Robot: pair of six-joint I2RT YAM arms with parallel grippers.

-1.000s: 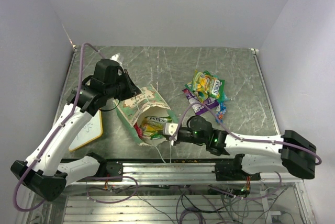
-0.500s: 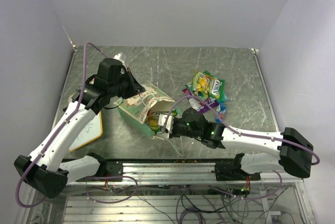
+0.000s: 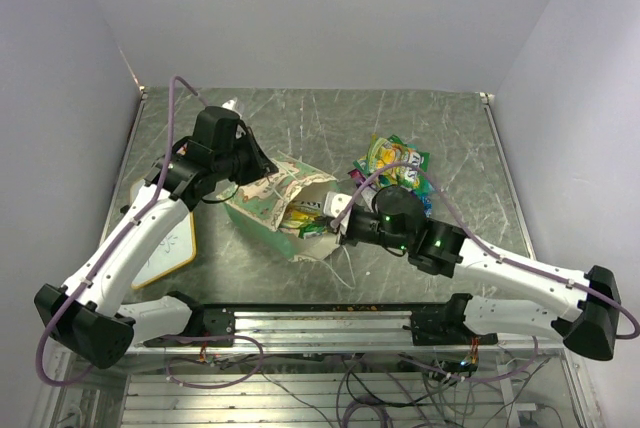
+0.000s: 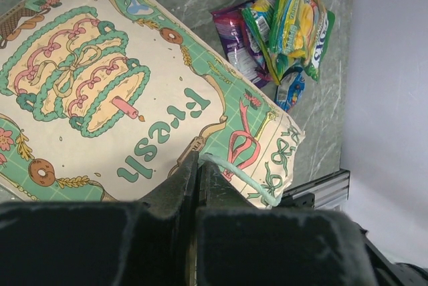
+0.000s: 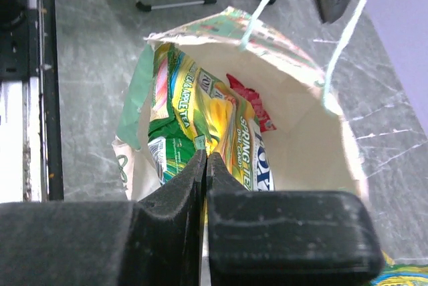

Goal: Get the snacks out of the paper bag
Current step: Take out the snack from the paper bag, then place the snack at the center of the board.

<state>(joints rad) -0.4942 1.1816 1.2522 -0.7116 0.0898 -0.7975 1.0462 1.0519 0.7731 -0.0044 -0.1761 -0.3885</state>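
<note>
Pinching the yellow-green packet (image 5: 190, 109) at the bag's mouth, the right gripper (image 5: 206, 160) is clenched, its arm reaching low toward 10 o'clock. Its wrist view shows inside the paper bag (image 3: 268, 203). The left gripper (image 4: 197, 166) clamps the bag's cord handle. Loose snacks (image 3: 398, 166) lie at the bag's 3 o'clock, and a whiteboard (image 3: 168, 248) at 8.
</note>
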